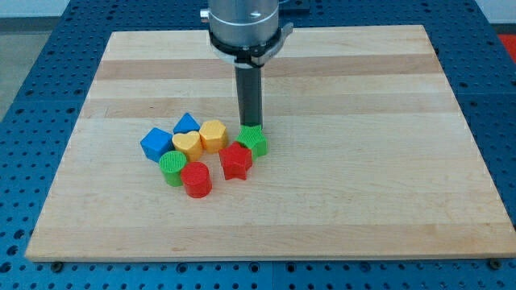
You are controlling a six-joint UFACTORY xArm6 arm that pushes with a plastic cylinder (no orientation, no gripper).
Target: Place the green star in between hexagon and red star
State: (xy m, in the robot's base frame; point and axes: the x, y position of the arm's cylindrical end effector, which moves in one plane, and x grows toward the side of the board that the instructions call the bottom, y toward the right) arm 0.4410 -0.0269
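The green star [254, 140] lies near the board's middle, touching the red star [235, 161] at its lower left. The yellow hexagon [214, 134] sits just left of the green star with a small gap. My tip [249, 125] stands at the green star's top edge, touching it from the view's top. The rod rises straight up to the arm's grey head.
A yellow heart [187, 145], a blue block [186, 123] and a blue cube [156, 145] cluster left of the hexagon. A green cylinder [172, 167] and a red cylinder [196, 179] lie below them. The wooden board [363, 201] rests on a blue perforated table.
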